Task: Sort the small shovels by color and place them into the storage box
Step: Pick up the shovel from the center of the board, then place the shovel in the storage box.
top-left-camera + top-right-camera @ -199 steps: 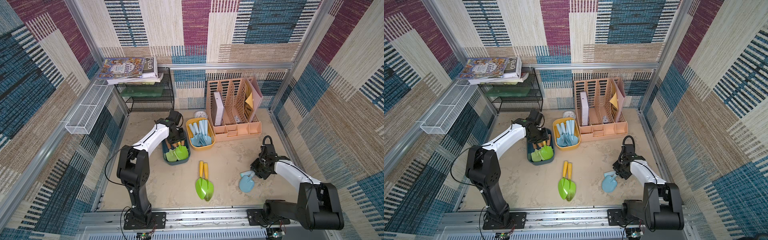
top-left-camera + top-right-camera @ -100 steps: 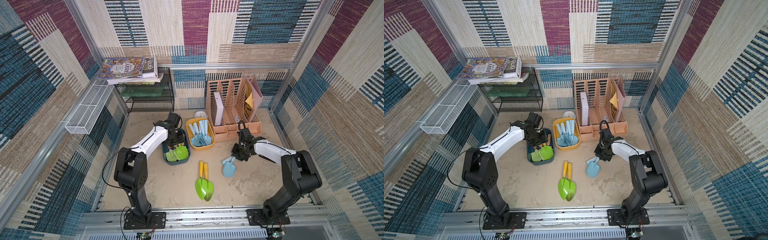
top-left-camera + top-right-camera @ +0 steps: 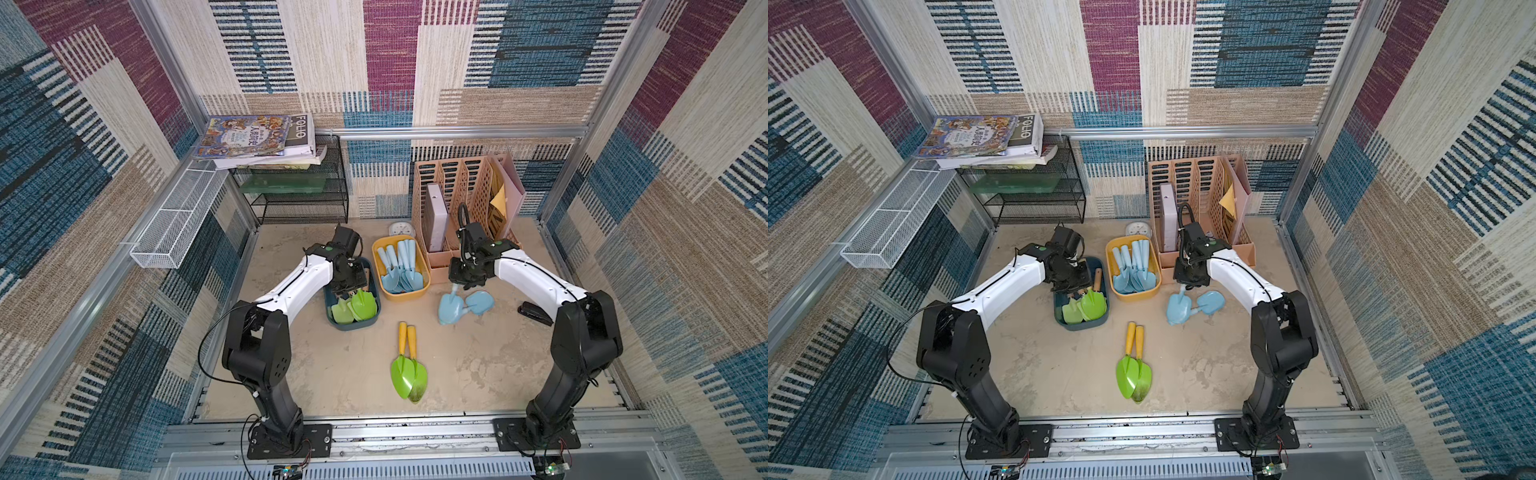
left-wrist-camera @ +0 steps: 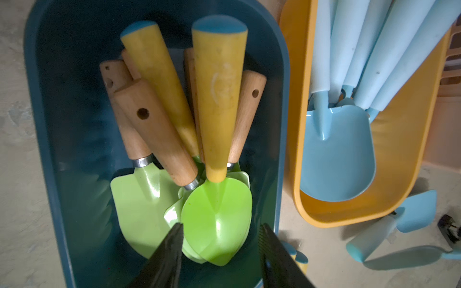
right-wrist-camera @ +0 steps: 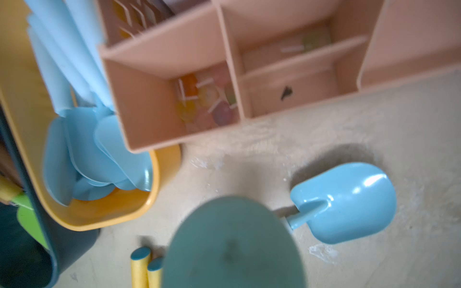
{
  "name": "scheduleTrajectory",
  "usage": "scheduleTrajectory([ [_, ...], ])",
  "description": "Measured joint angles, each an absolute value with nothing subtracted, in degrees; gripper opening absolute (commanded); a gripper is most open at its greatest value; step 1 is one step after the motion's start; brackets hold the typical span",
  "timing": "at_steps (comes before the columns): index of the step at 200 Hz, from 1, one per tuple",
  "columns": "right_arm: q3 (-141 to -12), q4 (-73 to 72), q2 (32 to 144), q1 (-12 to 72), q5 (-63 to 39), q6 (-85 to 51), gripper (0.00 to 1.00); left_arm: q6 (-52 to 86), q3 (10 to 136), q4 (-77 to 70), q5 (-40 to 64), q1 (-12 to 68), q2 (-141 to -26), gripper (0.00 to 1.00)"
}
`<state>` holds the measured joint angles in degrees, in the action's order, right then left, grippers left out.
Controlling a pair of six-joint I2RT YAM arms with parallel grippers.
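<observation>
The right claw (image 3: 457,286) grips 1 pale blue shovel (image 3: 449,309); the left claw (image 4: 221,225) gapes empty. The dangling blade could snag the rim of the yellow bin (image 3: 405,296) at 10 o'clock.

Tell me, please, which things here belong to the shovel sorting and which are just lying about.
Job: sorted green shovels in dark blue bin; sorted blue shovels in yellow bin; loose green shovels, loose blue shovel, held blue shovel.
Lying about: pink file organiser, books, black wire rack, white mesh basket, small white clock.

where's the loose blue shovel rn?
In both top views the loose blue shovel lies on the table, right of the yellow bin, beside the held blue shovel under the right gripper.
</observation>
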<state>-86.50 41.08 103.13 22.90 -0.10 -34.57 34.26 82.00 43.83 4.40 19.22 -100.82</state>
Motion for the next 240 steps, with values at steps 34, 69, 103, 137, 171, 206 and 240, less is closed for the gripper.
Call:
scheduleTrajectory([
  [34,-107.2,43.5,113.8,24.0,-1.7,-30.0,0.26,34.0,81.0,44.0,4.1,19.2,-99.3,0.52],
  [69,-128.9,47.0,126.8,25.3,-2.8,-25.5,0.25,33.4,80.5,44.7,2.7,19.2,-98.3,0.53],
  [103,-136.8,49.5,133.7,25.8,-5.0,-21.8,0.25,32.7,80.5,45.8,1.4,19.2,-97.6,0.53],
  [137,-136.7,51.6,135.3,26.6,-7.1,-18.8,0.26,32.4,80.5,46.9,0.6,19.1,-97.6,0.53],
  [171,-135.0,52.1,136.0,28.7,-6.0,-16.0,0.27,32.4,80.7,47.2,-0.1,19.0,-97.6,0.53],
  [206,-135.0,52.0,138.3,30.6,-3.7,-13.9,0.27,32.2,81.1,47.3,-0.1,19.0,-97.8,0.53],
  [240,-135.0,52.0,139.9,31.2,-3.2,-13.7,0.48,31.7,81.4,47.7,-0.1,19.0,-97.8,0.58],
])
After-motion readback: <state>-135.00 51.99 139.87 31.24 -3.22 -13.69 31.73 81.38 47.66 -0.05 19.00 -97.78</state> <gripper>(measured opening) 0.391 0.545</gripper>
